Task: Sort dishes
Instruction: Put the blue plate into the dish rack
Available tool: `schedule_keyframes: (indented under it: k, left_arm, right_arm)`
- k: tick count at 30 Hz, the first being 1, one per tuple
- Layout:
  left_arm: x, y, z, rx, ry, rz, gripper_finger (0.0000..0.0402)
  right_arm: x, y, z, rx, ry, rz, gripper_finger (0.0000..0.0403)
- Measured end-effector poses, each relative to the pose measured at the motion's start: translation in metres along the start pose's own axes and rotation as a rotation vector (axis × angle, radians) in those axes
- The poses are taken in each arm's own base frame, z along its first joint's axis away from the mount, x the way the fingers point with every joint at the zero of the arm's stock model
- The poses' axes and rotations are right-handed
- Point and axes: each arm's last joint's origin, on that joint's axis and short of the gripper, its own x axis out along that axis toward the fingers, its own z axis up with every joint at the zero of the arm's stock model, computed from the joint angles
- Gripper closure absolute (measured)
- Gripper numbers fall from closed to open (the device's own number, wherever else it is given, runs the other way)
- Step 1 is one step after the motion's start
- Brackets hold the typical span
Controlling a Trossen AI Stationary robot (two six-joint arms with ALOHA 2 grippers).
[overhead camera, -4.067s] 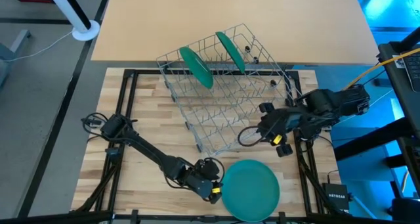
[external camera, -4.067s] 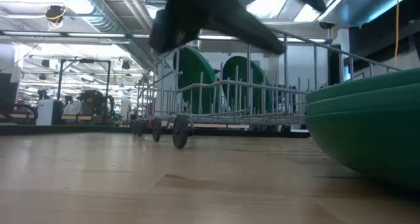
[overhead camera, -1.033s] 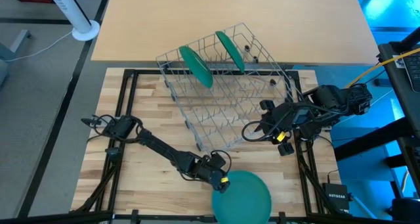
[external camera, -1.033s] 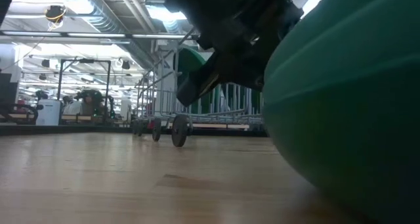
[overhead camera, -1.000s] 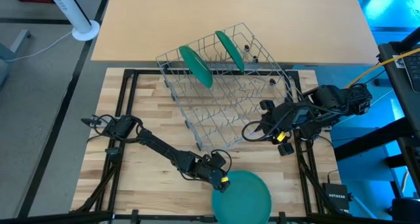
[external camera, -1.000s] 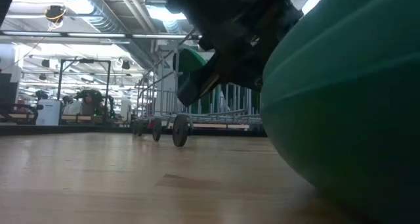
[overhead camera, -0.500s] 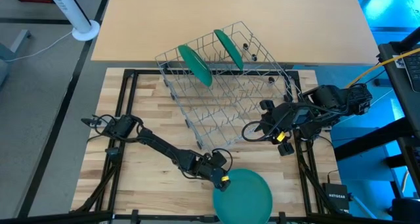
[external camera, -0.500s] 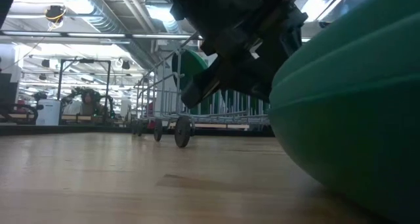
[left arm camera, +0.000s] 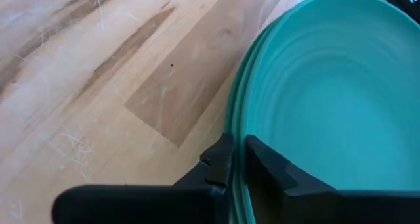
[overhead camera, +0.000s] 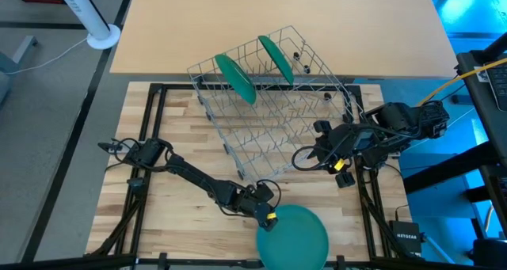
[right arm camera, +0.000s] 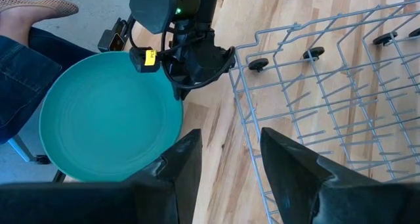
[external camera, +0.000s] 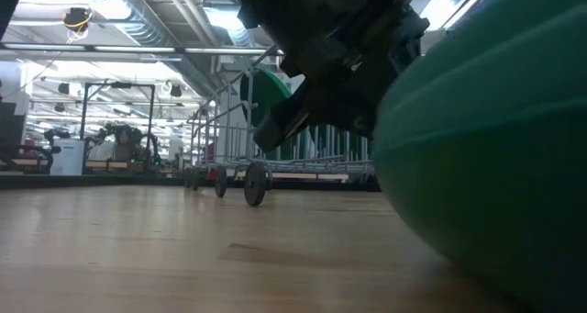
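High view: a stack of round, flat, plain green plates (overhead camera: 295, 235) lies at the near edge of the wooden table (overhead camera: 178, 131), its near rim past that edge. In the left wrist view the stack shows at least two rims, smooth with faint rings. The left gripper (overhead camera: 266, 218) sits at the stack's left rim; its fingers (left arm camera: 223, 159) are clamped on the edge of the top plate (left arm camera: 328, 99), which seems slightly lifted. Two more green plates (overhead camera: 235, 78) stand upright in the far slots of the wire rack (overhead camera: 277, 112), tilted and apart from each other. The right gripper (overhead camera: 321, 147) hovers beside the rack's right side, its fingers (right arm camera: 180, 165) apart and holding nothing. A person's shoe (right arm camera: 36, 8) and trouser leg show beyond the table.
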Motion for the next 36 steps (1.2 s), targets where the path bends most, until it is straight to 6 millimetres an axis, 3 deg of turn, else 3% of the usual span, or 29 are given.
schedule_keyframes:
  k: [8,36]
  left_arm:
    - [0.0,0.0,0.0,-0.015,-0.01,0.007,0.0399]
    - [-0.009,-0.012,0.013,-0.078,-0.078,-0.039,0.0401]
  right_arm:
    - [0.0,0.0,0.0,0.0,0.0,0.0,0.0242]
    - [0.0,0.0,-0.001,0.0,0.013,0.002,0.0242]
